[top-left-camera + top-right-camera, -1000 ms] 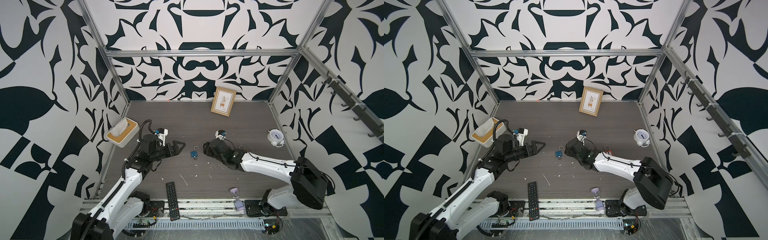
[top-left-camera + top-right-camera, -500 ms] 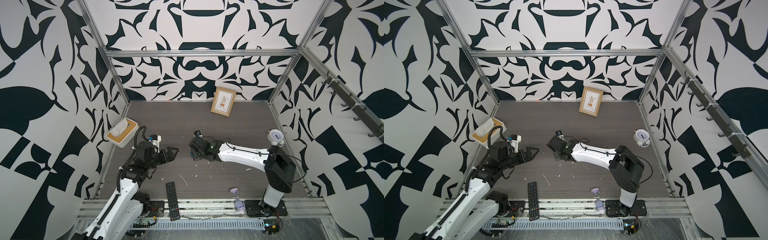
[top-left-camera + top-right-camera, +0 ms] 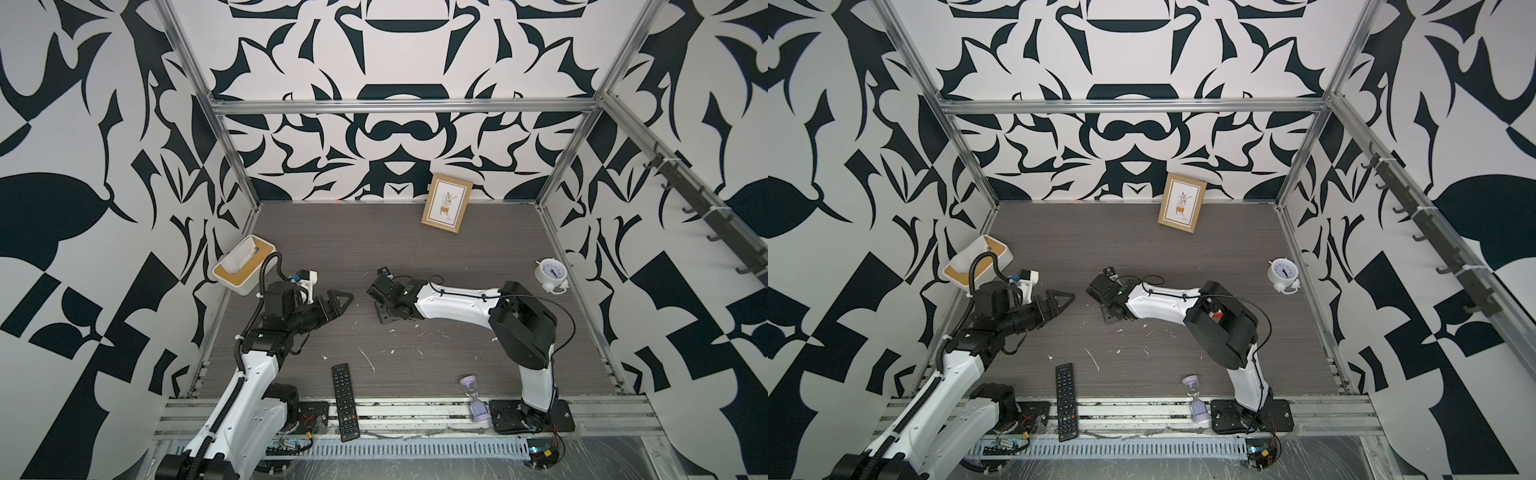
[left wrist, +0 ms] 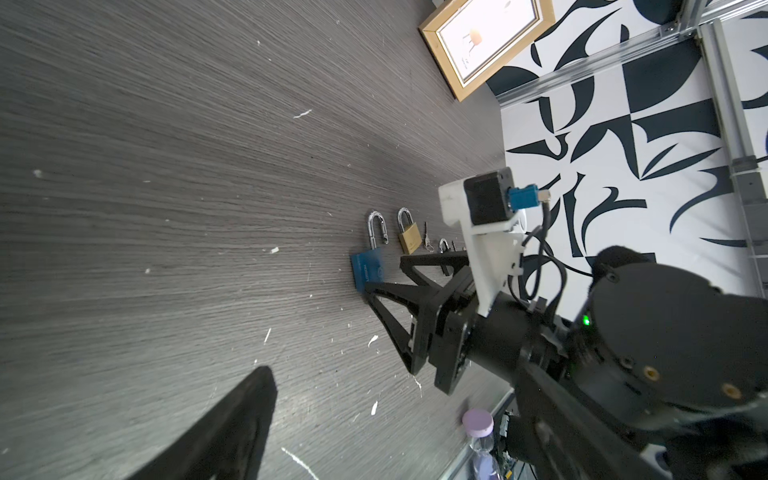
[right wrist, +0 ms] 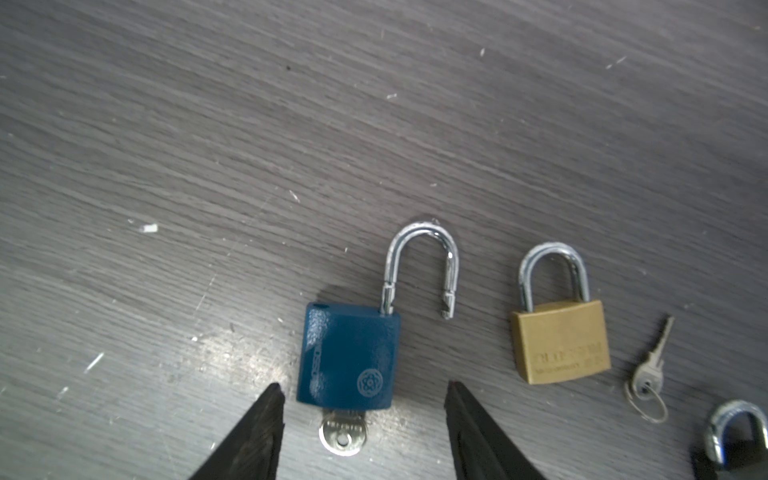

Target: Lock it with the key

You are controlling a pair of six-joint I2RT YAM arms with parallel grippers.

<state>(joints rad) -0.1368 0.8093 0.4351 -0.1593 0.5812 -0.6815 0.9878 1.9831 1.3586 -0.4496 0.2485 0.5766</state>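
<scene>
A blue padlock [image 5: 349, 357] lies flat on the dark wood table [image 5: 208, 145] with its steel shackle [image 5: 419, 266] swung open. A silver key [image 5: 343, 434] sticks out of its base. My right gripper [image 5: 362, 390] hangs open above it, one fingertip on each side of the lock's lower end, touching neither lock nor key. In both top views the right gripper [image 3: 382, 309] [image 3: 1111, 311] hides the lock. My left gripper [image 3: 338, 305] [image 3: 1061, 305] stands open and empty a short way left of it. The left wrist view shows the blue padlock [image 4: 365, 268] beside the right gripper [image 4: 388, 278].
A brass padlock [image 5: 561, 340], a small loose key [image 5: 652, 365] and a dark padlock [image 5: 735, 436] lie in a row beside the blue one. Around the table are a remote [image 3: 345, 401], an hourglass [image 3: 473, 395], an alarm clock [image 3: 550, 274], a picture frame [image 3: 446, 208] and a tissue box [image 3: 243, 270].
The right arm has swung its elbow round and its gripper has come over the blue padlock, which now hides under it. The left gripper has drawn back a little to the left.
</scene>
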